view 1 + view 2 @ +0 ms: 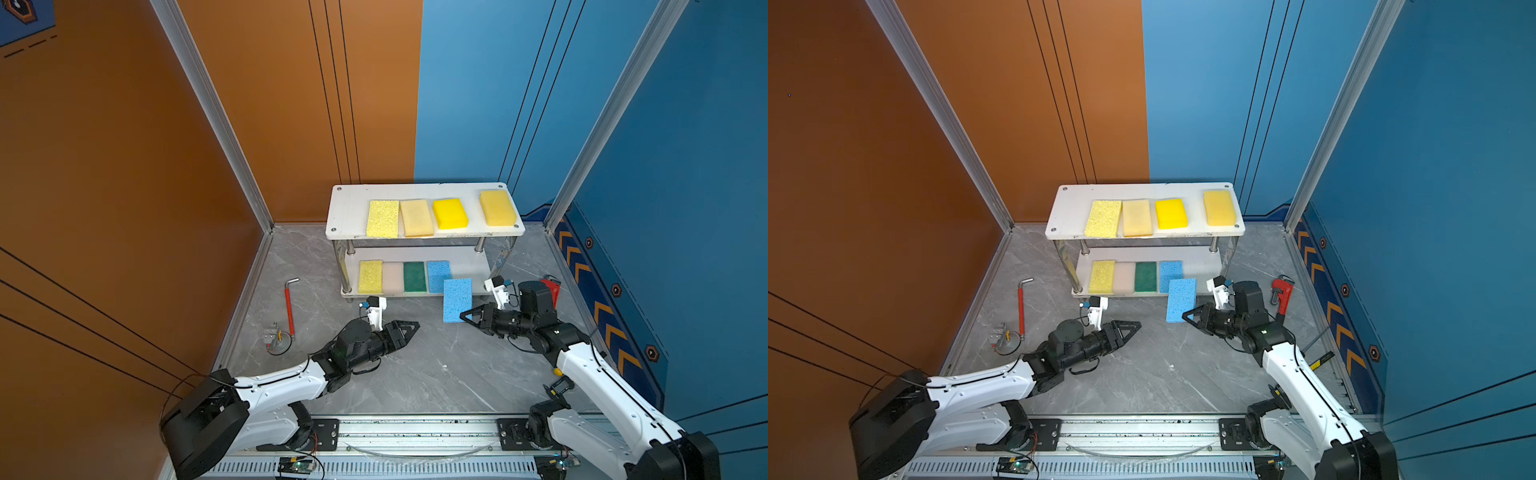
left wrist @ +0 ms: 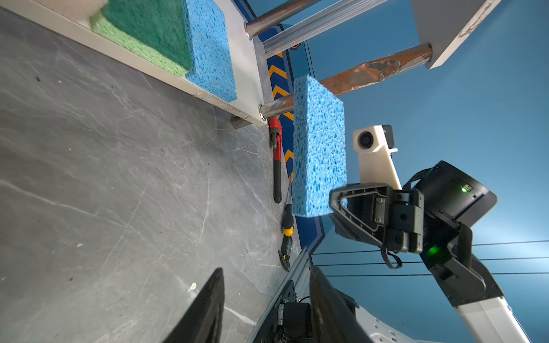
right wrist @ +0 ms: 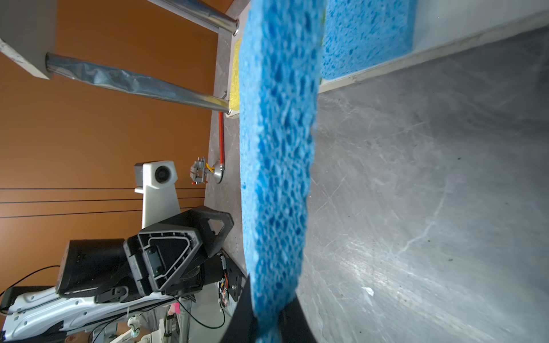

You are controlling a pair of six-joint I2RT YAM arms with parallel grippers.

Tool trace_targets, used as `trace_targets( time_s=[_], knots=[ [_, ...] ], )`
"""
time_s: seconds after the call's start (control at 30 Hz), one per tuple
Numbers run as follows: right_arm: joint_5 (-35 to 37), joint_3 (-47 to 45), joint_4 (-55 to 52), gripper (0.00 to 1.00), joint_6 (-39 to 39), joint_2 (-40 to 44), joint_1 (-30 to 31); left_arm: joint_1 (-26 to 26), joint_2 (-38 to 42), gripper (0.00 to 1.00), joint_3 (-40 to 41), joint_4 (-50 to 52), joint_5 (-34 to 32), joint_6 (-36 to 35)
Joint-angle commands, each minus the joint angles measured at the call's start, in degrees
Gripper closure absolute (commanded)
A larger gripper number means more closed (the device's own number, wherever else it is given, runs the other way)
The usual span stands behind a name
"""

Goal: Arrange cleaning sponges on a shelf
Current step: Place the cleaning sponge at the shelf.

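Left wrist view: right tool (image 2: 337,208) pinches the end of a blue sponge (image 2: 319,148), held off the bench (image 2: 118,178) just before the shelf (image 1: 350,248). Left tool (image 2: 267,297) stands spread. Lower board (image 1: 478,266) carries, side by side, porous yellow sponge (image 1: 370,276), pinkish-beige sponge (image 1: 392,277), dark green sponge (image 1: 414,276), second blue sponge (image 1: 438,274). Upper board (image 1: 349,208) carries porous pale-yellow sponge (image 1: 382,219), pale thick sponge (image 1: 417,218), bright yellow sponge (image 1: 450,213), and golden sponge (image 1: 497,208) apart.

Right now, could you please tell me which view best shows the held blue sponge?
The left wrist view: the held blue sponge shows whole, one end pinched in the right gripper. Both top views show its face from above; the right wrist view only its edge.
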State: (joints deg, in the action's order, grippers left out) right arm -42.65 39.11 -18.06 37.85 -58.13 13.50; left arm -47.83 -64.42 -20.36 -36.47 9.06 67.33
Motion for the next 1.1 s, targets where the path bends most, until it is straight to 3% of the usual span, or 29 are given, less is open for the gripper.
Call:
trace_targets(
  time_s=[0.0,0.17,0.47,1.07],
  knots=[
    [5.8,5.0,-12.0,0.88,-10.5,-4.0,-1.3,0.8,5.2,0.53,0.6,7.6,-0.2,-2.2],
    [12.5,11.0,-16.6,0.89,-15.4,-9.0,-1.5,1.9,14.5,0.53,1.1,19.5,-2.0,-4.5],
    [20.4,16.3,-18.1,0.90,-17.6,-13.9,-1.2,5.0,26.2,0.52,4.6,28.1,-2.3,-4.1],
    [26.9,12.4,-3.7,0.88,-12.2,-18.5,-0.9,7.8,32.7,0.52,5.8,34.3,-0.6,-3.7]
  ],
)
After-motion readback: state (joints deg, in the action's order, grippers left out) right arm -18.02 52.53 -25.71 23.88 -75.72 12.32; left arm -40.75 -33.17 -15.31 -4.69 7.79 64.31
